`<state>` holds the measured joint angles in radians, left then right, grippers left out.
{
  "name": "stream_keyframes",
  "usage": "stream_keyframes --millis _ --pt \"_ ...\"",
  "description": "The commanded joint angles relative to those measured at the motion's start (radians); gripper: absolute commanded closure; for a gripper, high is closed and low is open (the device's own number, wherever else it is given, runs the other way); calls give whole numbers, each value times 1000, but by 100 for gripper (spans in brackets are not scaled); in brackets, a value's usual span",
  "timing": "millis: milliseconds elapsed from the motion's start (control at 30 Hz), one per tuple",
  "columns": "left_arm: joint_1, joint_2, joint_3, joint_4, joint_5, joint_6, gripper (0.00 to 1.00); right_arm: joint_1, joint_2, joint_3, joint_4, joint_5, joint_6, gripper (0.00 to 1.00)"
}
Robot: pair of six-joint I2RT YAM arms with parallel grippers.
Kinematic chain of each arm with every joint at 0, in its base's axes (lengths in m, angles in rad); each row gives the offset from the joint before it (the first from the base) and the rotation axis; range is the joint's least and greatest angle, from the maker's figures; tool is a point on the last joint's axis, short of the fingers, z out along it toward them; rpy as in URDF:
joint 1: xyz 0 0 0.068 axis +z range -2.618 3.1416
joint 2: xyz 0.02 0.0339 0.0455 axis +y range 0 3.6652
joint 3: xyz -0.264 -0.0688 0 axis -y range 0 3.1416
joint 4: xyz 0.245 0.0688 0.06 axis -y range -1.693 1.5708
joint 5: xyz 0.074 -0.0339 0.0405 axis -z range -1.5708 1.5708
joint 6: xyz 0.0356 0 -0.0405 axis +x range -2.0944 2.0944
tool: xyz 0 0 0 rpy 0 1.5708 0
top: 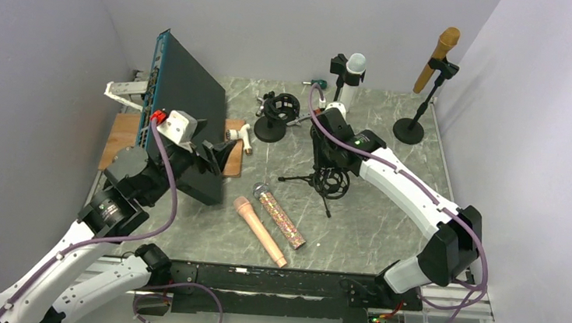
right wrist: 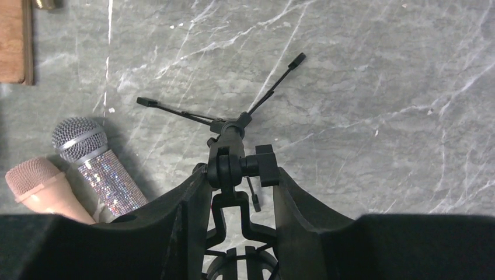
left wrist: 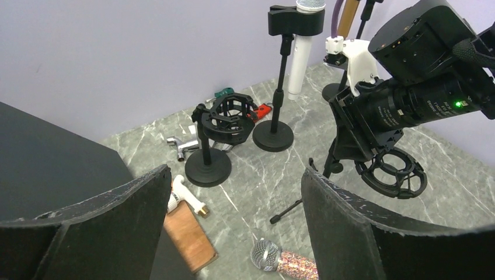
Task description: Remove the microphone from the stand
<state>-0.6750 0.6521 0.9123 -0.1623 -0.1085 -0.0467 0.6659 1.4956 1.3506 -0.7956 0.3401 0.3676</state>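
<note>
Microphones number four: white microphone [top: 352, 80] and gold microphone [top: 436, 59] sit clipped in two rear stands [top: 409, 130], while pink microphone [top: 260, 230] and glitter microphone [top: 281, 217] lie on the tabletop [top: 370, 231]. Right gripper [right wrist: 239, 175] jaws clamp the tripod stand [right wrist: 229, 127]; left gripper [left wrist: 234, 172] jaws gape empty.

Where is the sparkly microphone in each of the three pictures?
Top external: the sparkly microphone lies at centre, left of the tripod stand.
Left wrist: bottom edge, middle.
Right wrist: lower left, beside the pink microphone.
Shared landmark: the tripod stand.
</note>
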Motion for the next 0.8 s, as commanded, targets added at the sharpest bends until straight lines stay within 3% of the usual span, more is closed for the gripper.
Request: stream_keyframes --millis 0,133,300,600,767 --pt "-8 -5 11 31 20 -12 16 -5 8 19 -84 175 57 93" --pt "-14 -8 14 29 20 -13 16 -31 -6 23 -167 308 126 98" --pt "-29 -15 11 30 18 -12 16 -157 -77 -35 -187 367 147 99" --pt "-74 -9 11 25 -6 2 16 -638 -187 -170 -23 263 44 98" --pt "-95 -4 9 23 -18 10 16 -799 -193 -211 17 252 3 98"
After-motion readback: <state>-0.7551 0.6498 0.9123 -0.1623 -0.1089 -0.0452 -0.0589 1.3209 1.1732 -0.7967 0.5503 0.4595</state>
